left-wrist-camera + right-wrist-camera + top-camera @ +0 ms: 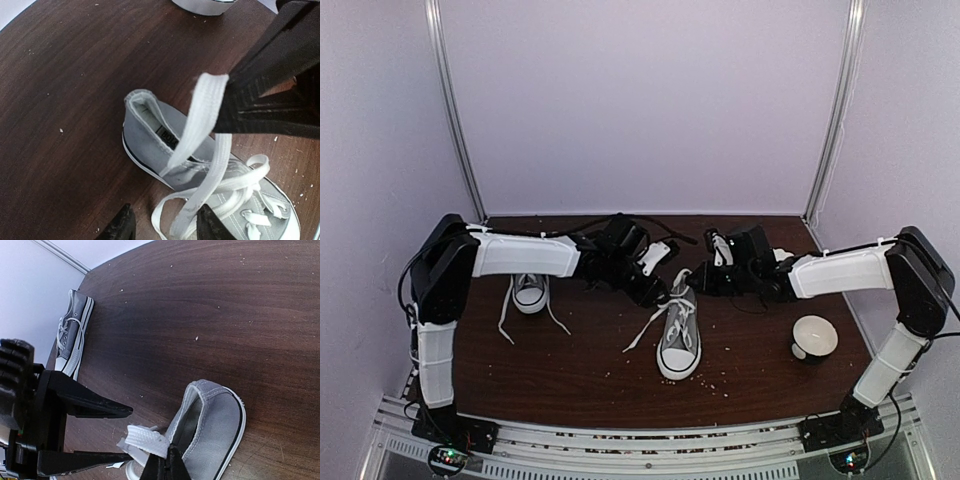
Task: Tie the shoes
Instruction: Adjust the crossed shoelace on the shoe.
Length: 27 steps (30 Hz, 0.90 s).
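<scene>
Tightly in right tool (166,460) — white lace (146,438).

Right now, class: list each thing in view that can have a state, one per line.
middle shoe: upright, untied, one lace lifted.
left shoe: upright, untied.
right gripper: shut on the lace.
left gripper: open.
white cup: looks empty.

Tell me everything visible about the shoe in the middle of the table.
The middle shoe is a grey canvas low-top with white toe cap and sole, standing upright on the wooden table, toe toward the near edge, untied. One white lace is held up above its opening, pinched by the shut fingers of the right gripper; another strand trails loose on the table.
</scene>
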Motion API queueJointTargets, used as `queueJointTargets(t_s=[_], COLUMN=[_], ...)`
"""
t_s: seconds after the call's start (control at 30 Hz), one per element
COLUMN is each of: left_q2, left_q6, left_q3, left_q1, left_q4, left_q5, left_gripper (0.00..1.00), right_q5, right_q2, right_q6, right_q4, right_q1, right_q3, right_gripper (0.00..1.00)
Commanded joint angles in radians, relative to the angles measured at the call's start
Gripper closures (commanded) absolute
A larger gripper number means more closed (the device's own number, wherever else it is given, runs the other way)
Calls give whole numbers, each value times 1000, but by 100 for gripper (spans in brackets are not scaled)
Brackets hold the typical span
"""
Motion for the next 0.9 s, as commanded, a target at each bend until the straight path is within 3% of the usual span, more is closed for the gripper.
queueJointTargets(t_s=[0.0, 0.3, 0.53, 0.87], left_q2=[31, 91, 194, 121], left_q6=[-15, 54, 94, 138], left_q3=[43, 82, 230, 125], left_q1=[3, -2, -2, -9], left_q4=[38, 6, -170, -138], left_q5=[20, 97, 66, 120], left_gripper=[58, 51, 60, 77], right_q5=[26, 15, -11, -9], right_q2=[-21, -51, -86, -87], right_q6=[18, -5, -29, -27], right_q4=[9, 6, 8, -19], right_q1=[-7, -24, -30, -40], right_q3=[-24, -35, -36, -31], right_gripper=[100, 100, 100, 100])
